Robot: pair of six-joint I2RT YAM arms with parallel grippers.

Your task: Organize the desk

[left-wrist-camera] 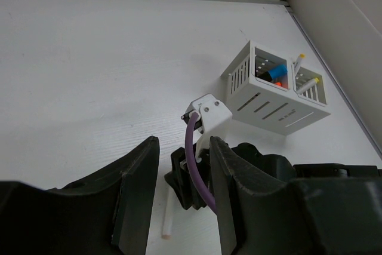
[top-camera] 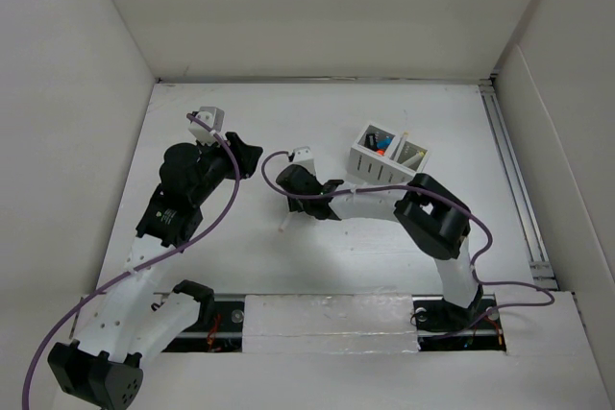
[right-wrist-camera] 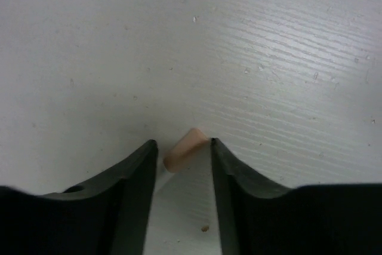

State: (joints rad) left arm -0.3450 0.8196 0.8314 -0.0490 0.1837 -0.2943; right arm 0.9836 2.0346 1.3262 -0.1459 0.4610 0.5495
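Right jaws over matte white desk [right-wrist-camera: 268, 58]

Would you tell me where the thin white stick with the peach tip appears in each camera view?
Top external: the stick lies left of centre on the desk, just below the right gripper.
Left wrist: bottom centre, jutting out from under that gripper.
Right wrist: bottom centre, peach tip between the fingers.
Shared landmark: the right gripper, over the stick in every view.

Bright and even; soft faint shadows; mild sheen on the desk [right-wrist-camera: 280, 46]; slightly blurred in right wrist view.
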